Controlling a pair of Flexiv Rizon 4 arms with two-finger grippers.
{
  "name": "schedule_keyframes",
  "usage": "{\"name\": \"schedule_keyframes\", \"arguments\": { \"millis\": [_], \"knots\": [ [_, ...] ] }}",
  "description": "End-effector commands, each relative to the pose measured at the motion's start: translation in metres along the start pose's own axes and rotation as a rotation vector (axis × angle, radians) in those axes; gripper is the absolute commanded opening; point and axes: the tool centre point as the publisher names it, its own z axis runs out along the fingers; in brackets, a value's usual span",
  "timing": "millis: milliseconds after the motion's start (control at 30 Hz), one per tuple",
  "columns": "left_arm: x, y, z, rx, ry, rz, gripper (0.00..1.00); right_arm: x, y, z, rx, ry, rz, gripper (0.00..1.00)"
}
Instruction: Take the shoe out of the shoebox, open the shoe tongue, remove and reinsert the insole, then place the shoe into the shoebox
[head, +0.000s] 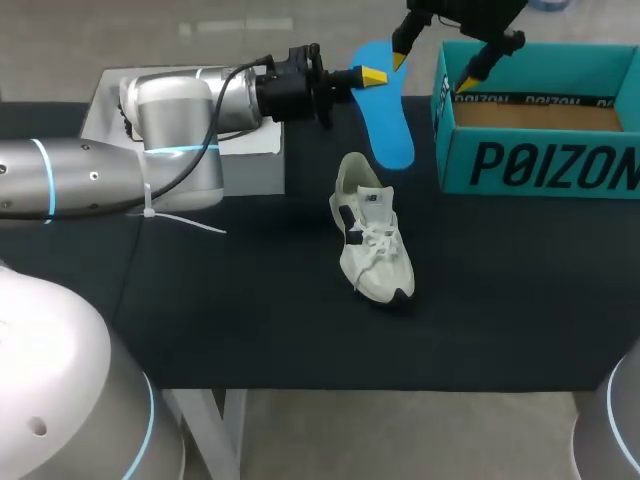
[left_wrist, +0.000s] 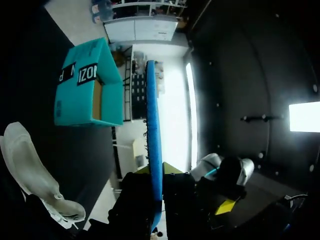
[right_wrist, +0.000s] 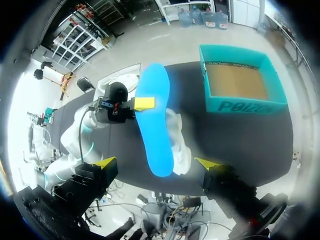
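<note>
Left gripper is clamped on a blue insole, gripping it near one end. It holds the insole above the black table, broad face up. In the left wrist view the insole shows edge-on, running straight out from between the fingers.

Right gripper hangs higher, over the gap between the insole and the shoebox. Its yellow-tipped fingers are spread wide and touch nothing. From the right wrist camera, the insole lies ahead of the right gripper, along the gap between its fingers. The left gripper shows there pinching the insole from the side.

A pale green shoe rests on the table near the middle, laces up, with its heel towards the insole. It lies apart from both grippers and outside the shoebox. In the right wrist view the shoe shows partly hidden under the insole.

An open teal shoebox stands at the table's far right, well apart from the shoe, its brown cardboard floor showing. A white box sits on the table's far left, behind the left arm.
</note>
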Motion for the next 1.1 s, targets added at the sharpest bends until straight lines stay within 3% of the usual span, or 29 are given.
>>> {"name": "schedule_keyframes", "arguments": {
  "millis": [33, 67, 233, 433, 833, 900, 933, 967, 1000, 1067, 1100],
  "knots": [
    [0.000, 0.001, 0.000, 0.001, -0.001, 0.000, 0.00, -0.009, -0.007, 0.006, -0.057, 0.203, 0.008, 1.00],
    [0.003, 0.002, 0.001, -0.018, -0.033, 0.102, 0.00, -0.010, -0.007, 0.006, -0.066, 0.232, 0.014, 1.00],
    [0.006, 0.008, 0.004, -0.046, -0.312, 1.068, 0.00, -0.015, -0.008, 0.008, -0.078, 0.309, 0.038, 1.00],
    [0.005, 0.007, 0.001, -0.035, -0.511, 1.833, 0.00, -0.020, -0.009, 0.008, -0.074, 0.315, 0.047, 1.00],
    [0.005, 0.007, 0.000, -0.030, -0.483, 1.793, 0.00, -0.025, -0.011, 0.013, -0.067, 0.366, 0.065, 1.00],
    [0.003, 0.010, 0.002, -0.027, -0.564, 2.191, 0.00, -0.026, -0.012, 0.014, -0.060, 0.389, 0.072, 1.00],
    [0.005, 0.008, 0.002, 0.066, -0.620, 2.294, 0.00, -0.027, -0.013, 0.015, -0.051, 0.386, 0.071, 1.00],
    [0.003, 0.007, 0.002, 0.039, -0.610, 2.350, 0.00, -0.028, -0.014, 0.015, -0.041, 0.380, 0.071, 1.00],
    [0.003, 0.007, 0.002, 0.093, -0.597, 2.383, 0.00, -0.028, -0.014, 0.016, -0.034, 0.378, 0.068, 1.00],
    [0.005, 0.007, 0.002, 0.126, -0.587, 2.451, 0.00, -0.030, -0.015, 0.015, -0.028, 0.373, 0.069, 1.00],
    [0.008, 0.006, 0.002, 0.195, -0.580, 2.479, 0.00, -0.030, -0.015, 0.015, -0.026, 0.371, 0.069, 1.00]
  ]
}}
